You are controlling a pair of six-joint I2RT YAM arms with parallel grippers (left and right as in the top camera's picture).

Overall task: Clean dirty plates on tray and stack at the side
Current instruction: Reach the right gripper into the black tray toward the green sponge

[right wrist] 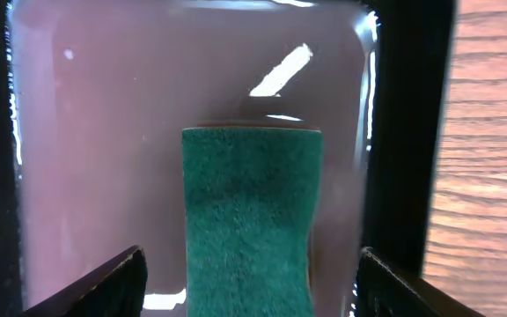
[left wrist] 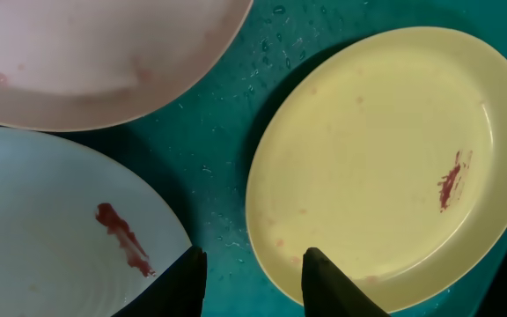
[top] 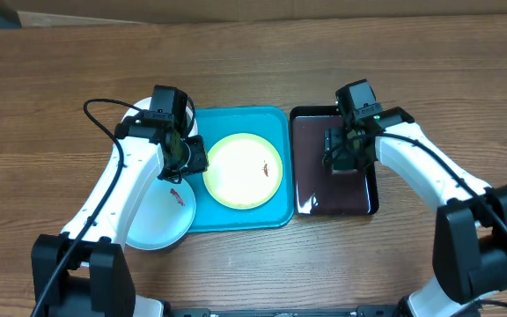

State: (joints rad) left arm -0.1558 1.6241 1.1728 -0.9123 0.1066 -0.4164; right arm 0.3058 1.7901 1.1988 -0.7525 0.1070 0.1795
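Turquoise plastic forms the tray point(top: 275, 123) in the middle of the wooden table point(top: 60, 70), and its wet floor is beaded with water drops point(left wrist: 284, 40) in the left wrist view. On the tray's right part lies the yellow-green rimmed plate point(top: 244, 170), flat, with a small red-brown smear point(left wrist: 450, 180) towards its right side. The light blue plate point(top: 161, 216) sits at the near left and overlaps the tray's left edge; it bears a longer red streak point(left wrist: 123, 236). The white plate point(left wrist: 86, 53) lies at the far left, mostly hidden under the left arm from overhead. The left gripper point(left wrist: 253, 255) hovers over the gap between the light blue and yellow-green plates, its fingers apart with only wet tray and the plate's near rim showing between them, gripping nothing. Just right of the tray, touching or almost touching it, stands the glossy black tray point(top: 311, 132). A green sponge point(right wrist: 249, 211) lies in it, and the right gripper point(right wrist: 251, 255) straddles the sponge with its fingers spread wide, clear of both sides, released.
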